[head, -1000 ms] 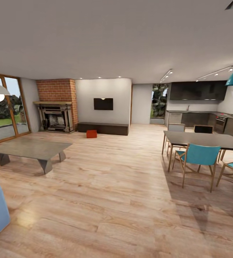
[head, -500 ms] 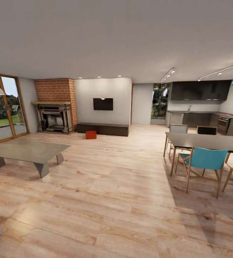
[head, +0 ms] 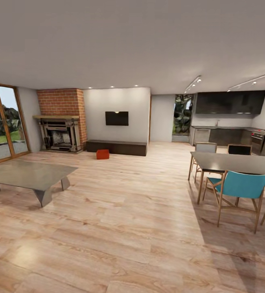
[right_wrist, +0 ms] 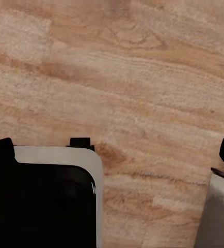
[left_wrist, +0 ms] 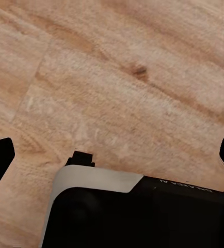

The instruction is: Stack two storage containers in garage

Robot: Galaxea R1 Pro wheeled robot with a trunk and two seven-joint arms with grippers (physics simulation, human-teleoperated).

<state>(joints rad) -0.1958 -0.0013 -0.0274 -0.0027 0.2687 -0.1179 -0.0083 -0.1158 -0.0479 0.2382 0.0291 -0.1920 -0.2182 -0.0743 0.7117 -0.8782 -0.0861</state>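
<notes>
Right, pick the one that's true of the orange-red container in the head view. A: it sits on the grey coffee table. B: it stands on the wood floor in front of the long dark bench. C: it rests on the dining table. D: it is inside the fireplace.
B: the orange-red container stands on the wood floor just in front of the dark bench, right of the brick fireplace.

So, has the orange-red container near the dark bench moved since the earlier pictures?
No. The container keeps its place on the wood floor just in front of the bench's left end; the whole picture shifted, so the camera moved.

Small orange-red storage container (head: 103, 154), far off on living room wood floor (head: 124, 211), just before dark bench (head: 117, 147)
</notes>
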